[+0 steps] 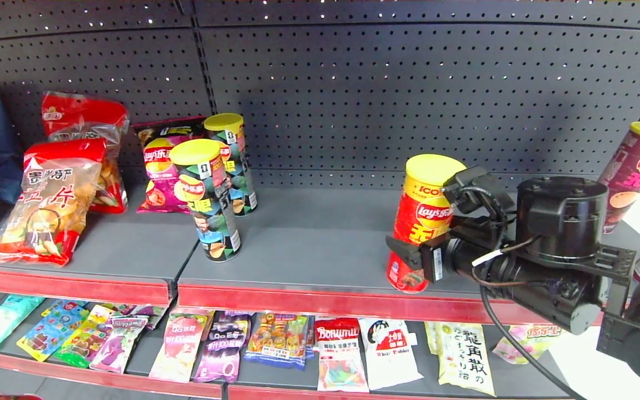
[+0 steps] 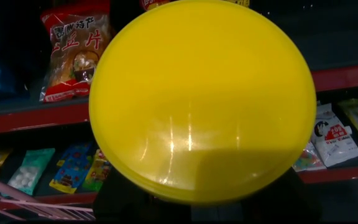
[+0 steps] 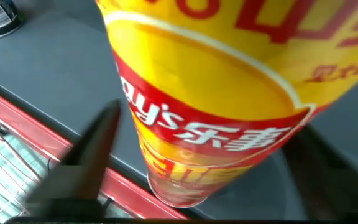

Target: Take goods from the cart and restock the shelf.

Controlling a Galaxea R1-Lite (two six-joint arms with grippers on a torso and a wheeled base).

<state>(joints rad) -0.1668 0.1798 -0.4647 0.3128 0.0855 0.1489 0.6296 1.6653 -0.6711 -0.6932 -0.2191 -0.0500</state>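
Observation:
A red and yellow chip can [image 1: 423, 222] with a yellow lid stands near the front edge of the grey shelf [image 1: 320, 244]. My right gripper [image 1: 417, 258] is low on this can [image 3: 210, 124], open, with a dark finger [image 3: 86, 162] on one side and the other finger close on the opposite side. In the left wrist view a large yellow can lid [image 2: 201, 99] faces the camera, hanging in the air before the shelving. My left gripper is shut on that can; its fingers are hidden behind the lid.
Two yellow-lidded cans [image 1: 209, 197] and several snack bags [image 1: 59, 194] stand at the shelf's left. Two dark red cans [image 1: 634, 166] lean at the far right. A lower shelf [image 1: 275, 344] holds flat packets. A pink cart rim [image 2: 36, 208] sits low down.

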